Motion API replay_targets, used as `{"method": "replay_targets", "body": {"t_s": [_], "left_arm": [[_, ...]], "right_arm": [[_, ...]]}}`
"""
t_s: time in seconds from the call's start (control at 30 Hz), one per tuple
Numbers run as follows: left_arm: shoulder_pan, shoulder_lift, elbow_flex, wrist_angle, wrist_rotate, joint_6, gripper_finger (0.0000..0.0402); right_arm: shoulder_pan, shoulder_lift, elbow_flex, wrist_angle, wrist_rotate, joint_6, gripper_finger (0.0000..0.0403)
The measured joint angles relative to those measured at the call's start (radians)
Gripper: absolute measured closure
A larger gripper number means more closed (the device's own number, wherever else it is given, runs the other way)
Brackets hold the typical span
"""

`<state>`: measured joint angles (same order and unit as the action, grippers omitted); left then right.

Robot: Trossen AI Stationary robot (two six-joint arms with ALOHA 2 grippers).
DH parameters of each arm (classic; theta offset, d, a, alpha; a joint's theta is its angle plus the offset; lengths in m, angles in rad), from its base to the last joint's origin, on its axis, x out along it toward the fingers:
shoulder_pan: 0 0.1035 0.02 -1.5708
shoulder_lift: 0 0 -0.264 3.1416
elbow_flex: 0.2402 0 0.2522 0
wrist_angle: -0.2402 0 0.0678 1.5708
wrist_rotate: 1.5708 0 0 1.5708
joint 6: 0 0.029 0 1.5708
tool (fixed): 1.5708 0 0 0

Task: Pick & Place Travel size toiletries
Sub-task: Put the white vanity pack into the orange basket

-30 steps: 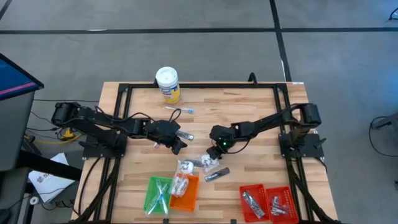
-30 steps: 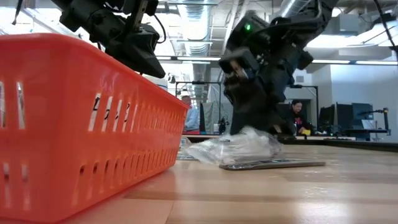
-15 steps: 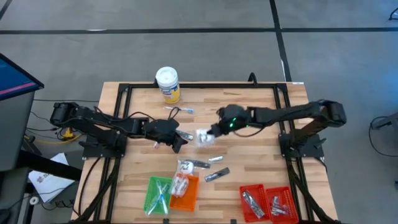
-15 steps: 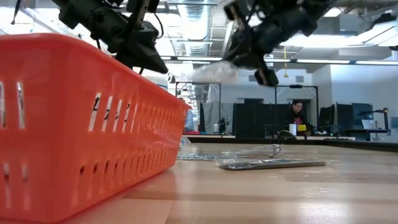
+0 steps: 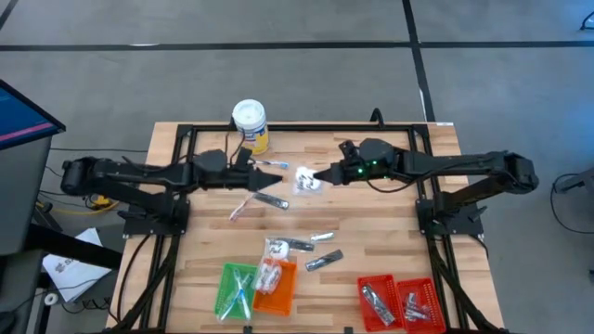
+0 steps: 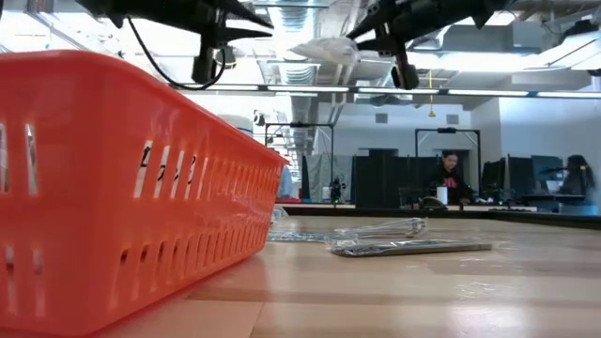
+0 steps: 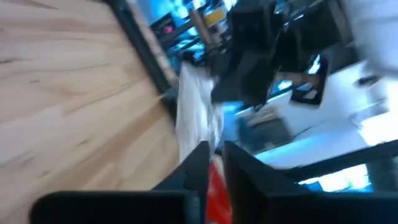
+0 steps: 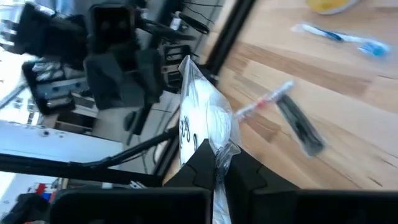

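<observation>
My right gripper is shut on a white crinkly packet, held high above the table's middle; in the low view the packet hangs far above the wood. My left gripper faces it from the left, also raised, with only a narrow gap between its fingers and nothing in it. Below them a pink stick and a slim dark tube lie flat on the table. More toiletries lie near the trays. My right gripper pinches the packet's near end between its two fingers. The fingers come nearly level from the table's right. The packet sticks out ahead of the fingertips toward the left arm, lifted clear of the table.
A white-lidded tub with a yellow label and a blue-tipped stick sit at the far edge. A green tray and an orange tray stand at the near edge, red trays at the near right. People stand in the room beyond.
My right gripper has risen from the pile near the trays, carried the white packet up and toward the far edge, and tipped toward level. My left gripper has risen, moved toward the far edge and tipped level; the pink stick now shows on the table where it stood.
</observation>
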<state>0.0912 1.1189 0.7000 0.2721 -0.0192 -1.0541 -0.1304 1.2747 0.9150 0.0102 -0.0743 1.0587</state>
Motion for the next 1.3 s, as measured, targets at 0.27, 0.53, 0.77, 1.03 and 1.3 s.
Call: {"method": "replay_targets", "body": {"t_s": [0.27, 0.53, 0.77, 1.03, 1.3], "left_arm": [[0.032, 0.011, -0.001, 0.046, 0.064, -0.035, 0.0241], [0.032, 0.022, -0.001, 0.057, 0.064, -0.007, 0.0192], [0.032, 0.037, -0.001, 0.077, 0.054, 0.002, 0.0199], [0.040, 0.039, -0.001, 0.098, 0.045, 0.014, 0.0223], [0.040, 0.060, -0.001, 0.102, 0.041, 0.028, 0.0228]], "right_arm": [[0.000, 0.000, 0.000, 0.045, 0.016, 0.005, 0.0390], [0.000, 0.000, 0.000, 0.097, 0.023, 0.015, 0.0388], [-0.003, 0.007, 0.000, 0.122, 0.046, 0.023, 0.0393], [-0.005, 0.008, 0.000, 0.119, 0.054, 0.032, 0.0390], [-0.022, 0.008, 0.000, 0.119, 0.060, 0.034, 0.0390]]}}
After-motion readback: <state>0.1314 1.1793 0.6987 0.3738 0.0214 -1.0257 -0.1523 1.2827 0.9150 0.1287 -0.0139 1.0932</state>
